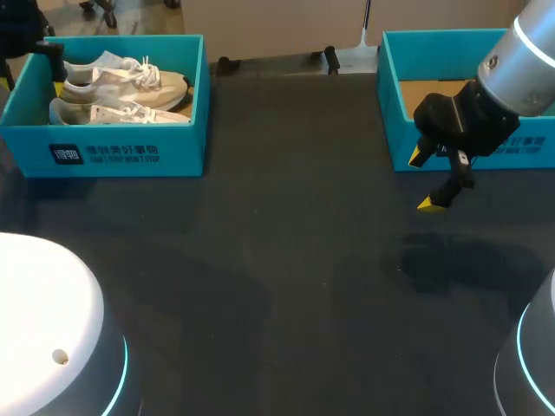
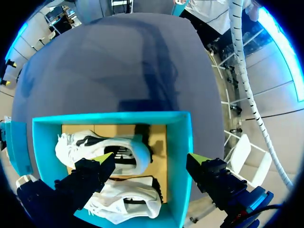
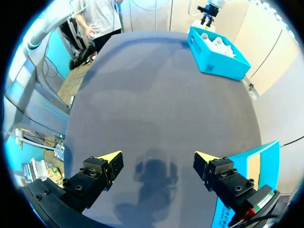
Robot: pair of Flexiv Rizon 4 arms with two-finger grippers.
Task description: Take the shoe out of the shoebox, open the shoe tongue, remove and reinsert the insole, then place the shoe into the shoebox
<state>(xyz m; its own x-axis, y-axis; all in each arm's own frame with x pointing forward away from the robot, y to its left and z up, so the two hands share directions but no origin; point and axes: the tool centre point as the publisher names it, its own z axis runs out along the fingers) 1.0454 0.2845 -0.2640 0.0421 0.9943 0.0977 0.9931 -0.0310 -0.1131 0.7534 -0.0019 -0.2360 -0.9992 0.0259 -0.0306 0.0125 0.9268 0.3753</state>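
A teal shoebox [image 1: 130, 152] stands at the table's far left with two white shoes in it, one [image 1: 130, 82] behind the other [image 1: 113, 111]. My left gripper [image 2: 151, 159] hangs open above this box [image 2: 114, 118], over the shoe [image 2: 95, 147] nearer the table's middle and not touching it; the second shoe [image 2: 126, 202] lies beside it. My right gripper [image 1: 427, 180] is open and holds nothing. It hovers over bare table just in front of a second teal box [image 1: 392, 104]. In the right wrist view the right gripper [image 3: 158, 156] faces down at the bare table.
The second teal box [image 3: 247, 166] at the far right shows only a cardboard floor. Dark tabletop [image 1: 286, 260] stretches between the two boxes. Two white rounded robot bases [image 1: 43, 329] [image 1: 538, 364] sit at the near corners.
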